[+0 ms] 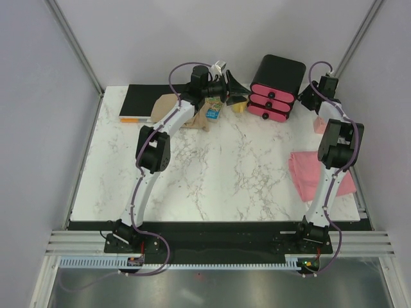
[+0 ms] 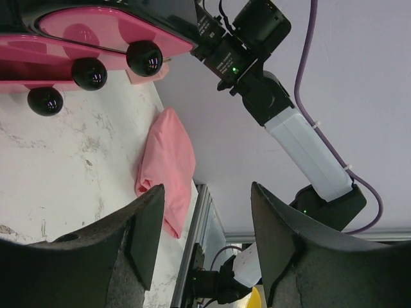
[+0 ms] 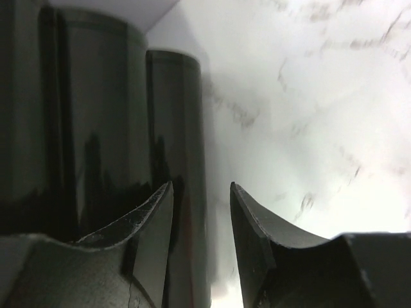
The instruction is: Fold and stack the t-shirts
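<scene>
The pink t-shirt (image 1: 302, 174) lies bunched at the table's right side, partly behind my right arm. In the left wrist view the pink t-shirt (image 2: 168, 168) shows as a folded lump near the table edge. Under my left arm at the back left lies the tan t-shirt (image 1: 167, 106), mostly covered. My left gripper (image 1: 239, 90) (image 2: 209, 221) is open and empty, held above the table just left of the drawer box. My right gripper (image 1: 309, 101) (image 3: 201, 205) is open too, close beside the box's black right wall, with nothing between its fingers.
The pink-and-black drawer box (image 1: 276, 90) (image 2: 90, 38) (image 3: 96, 128) stands at the back, right of centre. A small pink block (image 1: 319, 126) lies to its right. A small carton (image 1: 214, 113) and a yellow thing (image 1: 238, 106) sit by the left gripper. A flat black pad (image 1: 138, 101) is back left.
</scene>
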Controlling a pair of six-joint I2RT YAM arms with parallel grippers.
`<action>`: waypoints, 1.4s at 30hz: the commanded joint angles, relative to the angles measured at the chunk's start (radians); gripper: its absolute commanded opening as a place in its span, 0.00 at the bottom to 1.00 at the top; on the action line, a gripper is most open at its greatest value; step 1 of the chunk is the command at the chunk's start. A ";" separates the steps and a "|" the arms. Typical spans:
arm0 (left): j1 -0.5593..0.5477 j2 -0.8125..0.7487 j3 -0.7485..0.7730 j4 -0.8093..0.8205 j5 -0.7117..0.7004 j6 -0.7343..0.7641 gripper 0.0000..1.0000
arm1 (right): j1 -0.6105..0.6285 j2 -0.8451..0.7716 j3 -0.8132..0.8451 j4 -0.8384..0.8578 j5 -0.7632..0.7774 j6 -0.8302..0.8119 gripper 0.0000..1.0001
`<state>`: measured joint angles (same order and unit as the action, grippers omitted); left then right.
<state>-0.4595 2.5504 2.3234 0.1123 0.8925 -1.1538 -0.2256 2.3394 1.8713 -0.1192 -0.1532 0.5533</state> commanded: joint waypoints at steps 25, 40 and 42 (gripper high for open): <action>0.059 0.065 0.085 0.096 -0.063 -0.083 0.64 | 0.049 -0.540 -0.405 0.049 -0.035 0.014 0.48; 0.055 0.131 0.154 0.188 -0.118 -0.124 0.65 | 0.095 -0.750 -0.675 0.067 -0.166 -0.004 0.49; 0.055 0.131 0.152 0.188 -0.118 -0.123 0.65 | 0.100 -0.764 -0.696 0.064 -0.174 -0.006 0.49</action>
<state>-0.4000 2.6869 2.4344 0.2424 0.7860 -1.2461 -0.1371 1.6222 1.2121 -0.0853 -0.2756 0.5613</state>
